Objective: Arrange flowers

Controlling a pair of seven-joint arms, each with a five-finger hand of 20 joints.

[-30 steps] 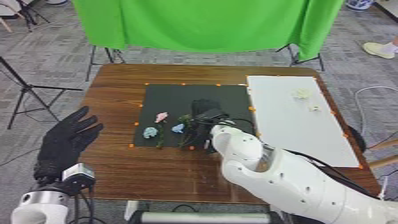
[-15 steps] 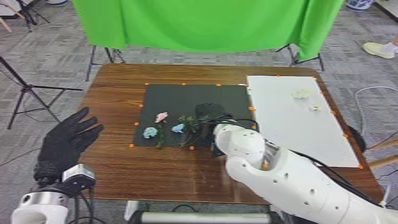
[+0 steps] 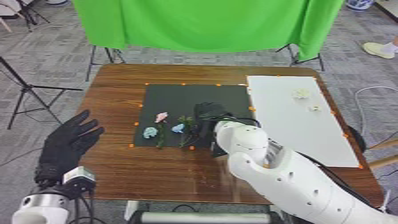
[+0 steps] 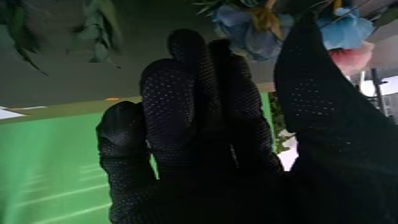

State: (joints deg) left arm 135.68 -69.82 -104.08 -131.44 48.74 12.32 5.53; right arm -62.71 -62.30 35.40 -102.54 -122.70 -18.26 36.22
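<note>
We are holding the right hand [image 3: 210, 111] low over the right half of the black mat [image 3: 187, 93], its fingers straight and close together, thumb apart, pinching nothing we are seeing. Just left of it the right blue flower [image 3: 178, 128] is lying; the pink flower [image 3: 161, 117] and left blue flower [image 3: 149, 132] are lying farther left. The left hand [image 3: 64, 142] is spreading empty fingers at the table's left. We are expecting light, bendy stems and easily crushed petals, so we are favouring a gentle mid-stem pinch, clear of the blooms.
</note>
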